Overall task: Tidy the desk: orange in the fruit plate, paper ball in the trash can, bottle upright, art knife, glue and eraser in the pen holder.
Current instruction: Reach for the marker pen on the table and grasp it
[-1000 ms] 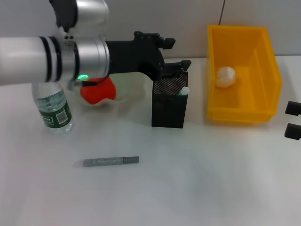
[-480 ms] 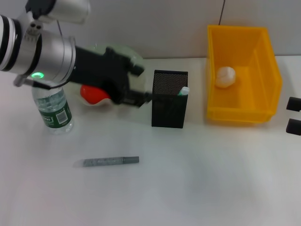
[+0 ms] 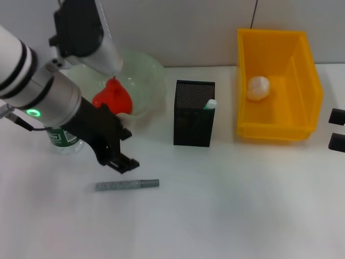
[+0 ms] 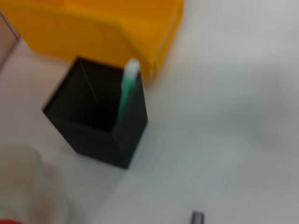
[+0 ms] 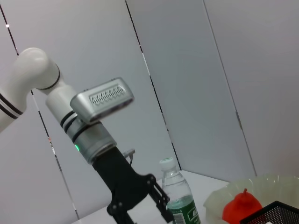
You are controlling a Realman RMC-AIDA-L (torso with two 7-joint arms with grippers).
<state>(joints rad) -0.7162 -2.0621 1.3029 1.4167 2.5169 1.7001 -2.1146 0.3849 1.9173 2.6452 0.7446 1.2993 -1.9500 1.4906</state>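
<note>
Grey knife [image 3: 127, 185] lies flat on desk, near holder's [image 3: 194, 114] front-left. Our left gripper [image 3: 119, 162] hovers just above knife, fingers apart. We should descend straight, straddle knife's middle. Right gripper [image 3: 336, 131] parked beyond bin.

The head camera looks forward and down from above, taking in the whole white table [image 3: 226, 216]. The left wrist camera sits nearer, angled down at the black pen holder [image 4: 100, 119] and yellow bin [image 4: 100, 35], both also in the head view. The right wrist camera looks low across the table from its right side, sharing the bottle [image 5: 180, 198] and orange [image 5: 240, 205].
</note>
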